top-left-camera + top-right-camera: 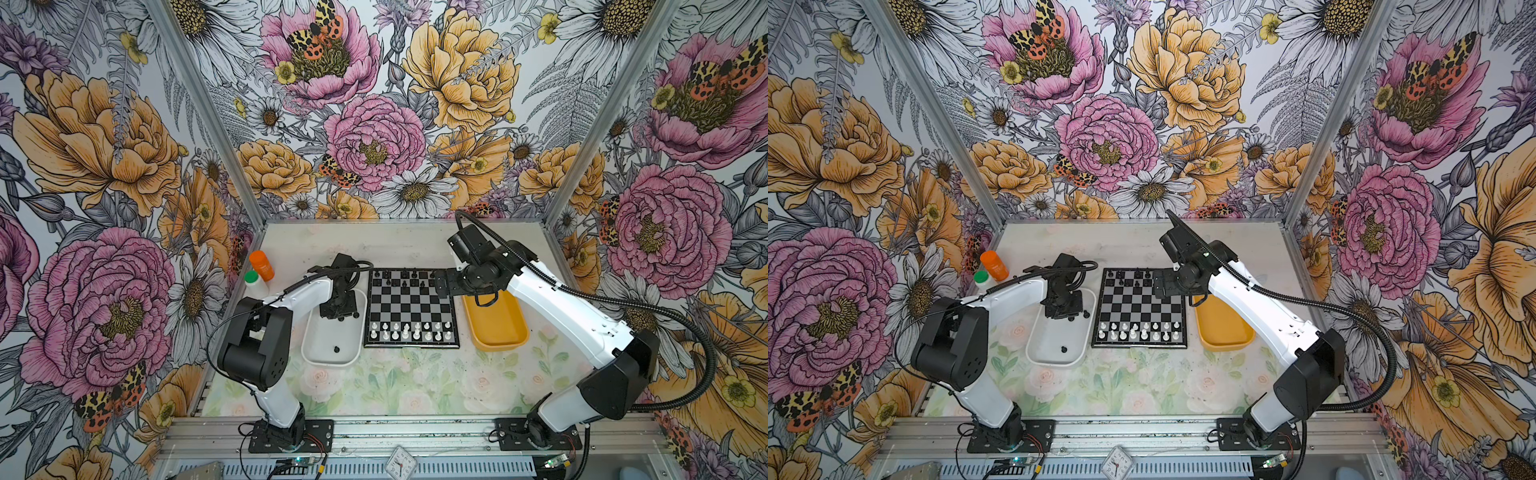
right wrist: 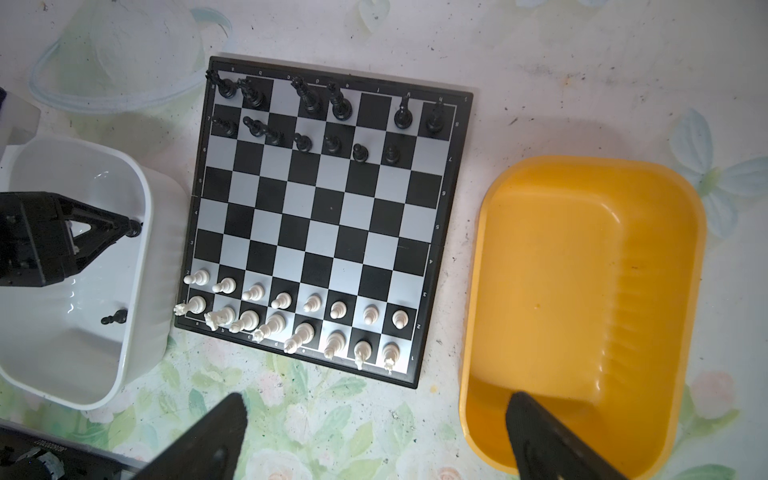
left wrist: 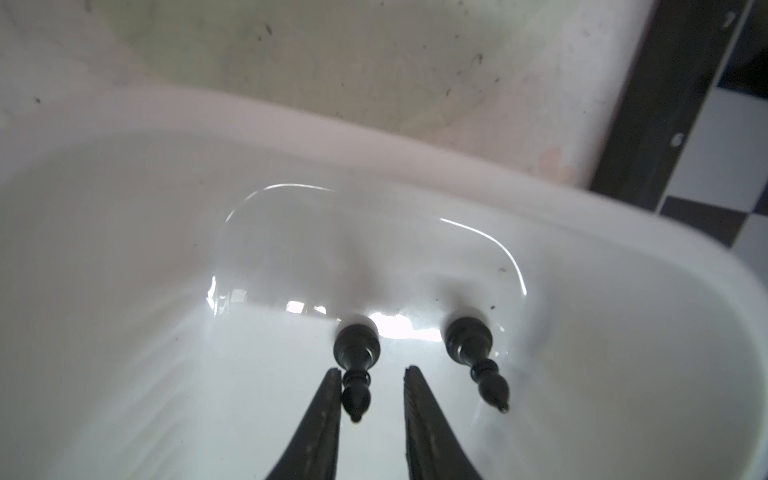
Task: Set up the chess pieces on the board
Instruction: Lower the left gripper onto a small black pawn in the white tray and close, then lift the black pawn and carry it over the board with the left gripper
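With two back-row squares of the black-and-silver chequered board empty, apparently awaiting bishops, a glossy black plastic bishop in the white rectangular plastic tray is straddled by the left gripper, narrowly parted, one finger touching it, while the right gripper is held spread wide above the table.

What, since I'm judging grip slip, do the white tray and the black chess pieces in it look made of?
White tray: likely moulded plastic, glossy; sharp bright reflections on its floor, smooth rounded rim. Black chess pieces: probably hard plastic, glossy; small highlights on their turned collars. Lacquered wood cannot be ruled out by look.
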Tool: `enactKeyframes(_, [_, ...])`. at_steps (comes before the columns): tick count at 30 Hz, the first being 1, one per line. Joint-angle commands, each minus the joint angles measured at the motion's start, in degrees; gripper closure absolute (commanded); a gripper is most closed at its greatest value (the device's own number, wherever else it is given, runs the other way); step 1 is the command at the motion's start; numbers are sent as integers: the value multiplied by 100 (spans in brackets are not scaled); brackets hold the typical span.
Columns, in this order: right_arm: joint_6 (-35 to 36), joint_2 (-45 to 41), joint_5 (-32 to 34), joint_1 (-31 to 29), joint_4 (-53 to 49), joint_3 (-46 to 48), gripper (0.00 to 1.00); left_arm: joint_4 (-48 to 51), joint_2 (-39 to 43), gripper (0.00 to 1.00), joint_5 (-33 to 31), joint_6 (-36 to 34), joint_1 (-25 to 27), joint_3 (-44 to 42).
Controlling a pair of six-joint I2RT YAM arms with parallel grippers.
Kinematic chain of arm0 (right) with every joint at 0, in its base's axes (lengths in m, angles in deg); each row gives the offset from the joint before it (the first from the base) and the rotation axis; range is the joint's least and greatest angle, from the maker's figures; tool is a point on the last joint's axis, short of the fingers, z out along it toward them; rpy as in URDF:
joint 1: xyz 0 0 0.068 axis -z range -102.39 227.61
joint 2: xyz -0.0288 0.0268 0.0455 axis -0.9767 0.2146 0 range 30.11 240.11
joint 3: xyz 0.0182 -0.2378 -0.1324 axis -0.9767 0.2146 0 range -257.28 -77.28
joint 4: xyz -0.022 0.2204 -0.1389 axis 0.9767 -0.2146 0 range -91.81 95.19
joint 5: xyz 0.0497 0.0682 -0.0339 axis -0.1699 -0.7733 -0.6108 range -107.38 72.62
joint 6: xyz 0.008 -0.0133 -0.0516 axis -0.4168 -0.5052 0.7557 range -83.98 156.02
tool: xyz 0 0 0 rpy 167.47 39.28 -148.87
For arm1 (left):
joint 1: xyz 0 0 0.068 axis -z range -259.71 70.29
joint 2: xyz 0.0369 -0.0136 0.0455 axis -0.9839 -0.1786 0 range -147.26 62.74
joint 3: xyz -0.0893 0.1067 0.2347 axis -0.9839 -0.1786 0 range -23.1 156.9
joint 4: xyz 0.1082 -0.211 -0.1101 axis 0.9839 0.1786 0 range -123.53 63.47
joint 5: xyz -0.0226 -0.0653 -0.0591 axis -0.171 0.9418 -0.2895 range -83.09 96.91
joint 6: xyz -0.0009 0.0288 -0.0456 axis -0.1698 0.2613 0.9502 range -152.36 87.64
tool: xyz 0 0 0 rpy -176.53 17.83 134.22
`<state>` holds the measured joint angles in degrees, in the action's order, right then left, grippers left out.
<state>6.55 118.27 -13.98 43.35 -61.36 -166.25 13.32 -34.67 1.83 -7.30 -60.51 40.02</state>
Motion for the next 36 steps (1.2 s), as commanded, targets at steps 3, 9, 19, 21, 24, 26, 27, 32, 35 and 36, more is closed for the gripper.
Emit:
enactKeyframes(3, [56,-171,90,33,16,-84,0,-58,-34,77,-81,-102,-70,129])
enactKeyframes(9, [47,-178,105,42,9,-70,0,-45,-46,81,-81,-124,-83,82])
enactKeyframes(19, [0,-226,125,42,-8,-19,0,-52,-117,88,-72,-183,-92,73])
enactKeyframes(21, [-22,-238,135,42,-4,0,0,-53,-121,89,-63,-202,-100,64])
enactKeyframes(24, [-41,-256,121,42,-7,1,0,-28,-97,90,-64,-220,-109,74])
enactKeyframes(26, [-50,-269,126,42,-5,2,0,18,-64,91,-76,-240,-123,121])
enactKeyframes(27, [-58,-273,122,42,-6,-2,0,63,-30,91,-81,-258,-135,167])
enactKeyframes(32, [-76,-273,126,42,-4,-27,0,359,183,91,-116,-383,-219,536])
enactKeyframes(35, [-98,-291,134,42,-2,-24,0,545,303,91,-98,-414,-233,891])
enactKeyframes(36, [-105,-299,143,42,-4,-30,0,606,322,91,-59,-414,-233,1032])
